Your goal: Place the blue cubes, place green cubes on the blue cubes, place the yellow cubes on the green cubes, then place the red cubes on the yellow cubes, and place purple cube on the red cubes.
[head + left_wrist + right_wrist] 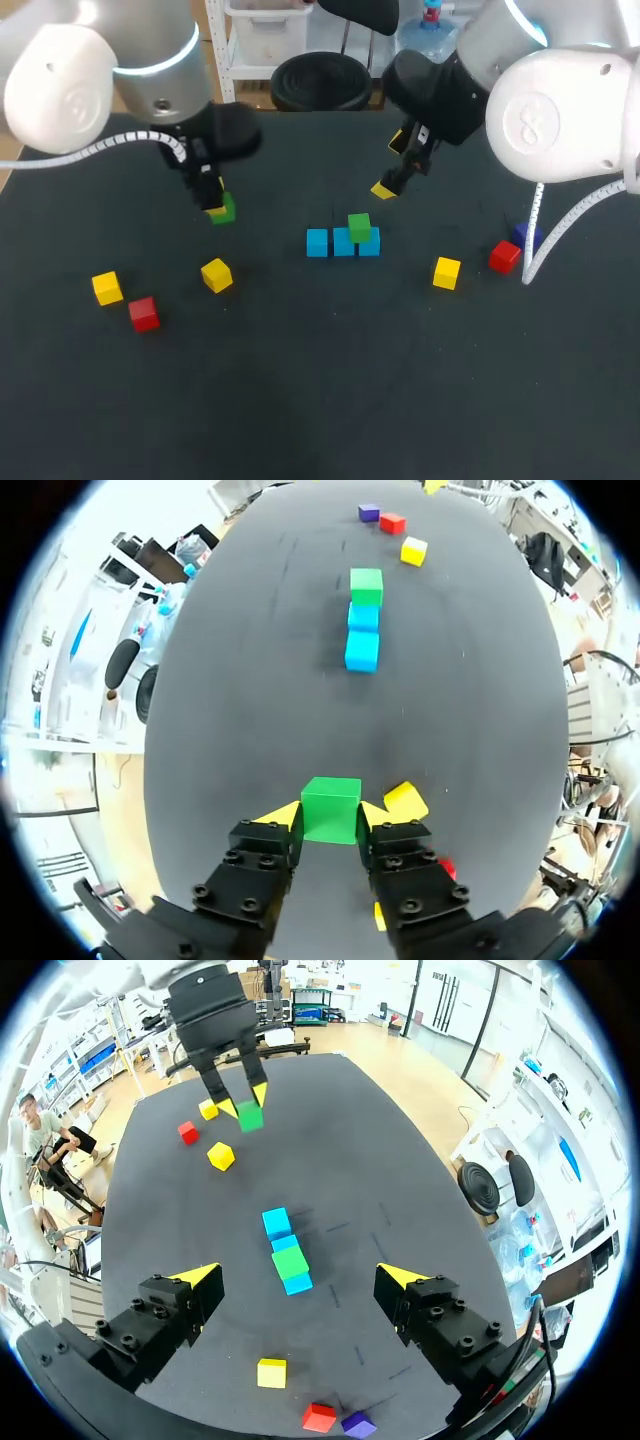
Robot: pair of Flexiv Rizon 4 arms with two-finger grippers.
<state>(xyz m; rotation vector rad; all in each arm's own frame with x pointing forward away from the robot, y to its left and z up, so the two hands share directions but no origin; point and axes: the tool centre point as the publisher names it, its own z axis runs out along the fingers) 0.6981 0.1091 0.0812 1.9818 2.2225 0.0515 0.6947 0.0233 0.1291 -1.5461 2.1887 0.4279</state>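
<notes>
Over the black table (320, 400), left gripper (330, 818) clamps a green cube (331, 808), apparently lifted; right gripper (300, 1276) hangs wide open.

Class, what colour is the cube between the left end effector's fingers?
A green cube, best in left wrist view.

**Background: just the table, flat lighting**

Whole workspace is one table (320, 400) with a matte cover, near-black, no pattern and no visible seams. In the head view its far edge runs straight across the top and the near-left corner is cut off by the frame. The cover lies flat, no wrinkles or folds that I can see. The right wrist view shows a few faint short marks (337, 1227) near the middle of the cover. Lighting is even and diffuse from above: shadows on the cover are soft and short, no glare spots, with a slight grey sheen toward the far end in the left wrist view.
</notes>
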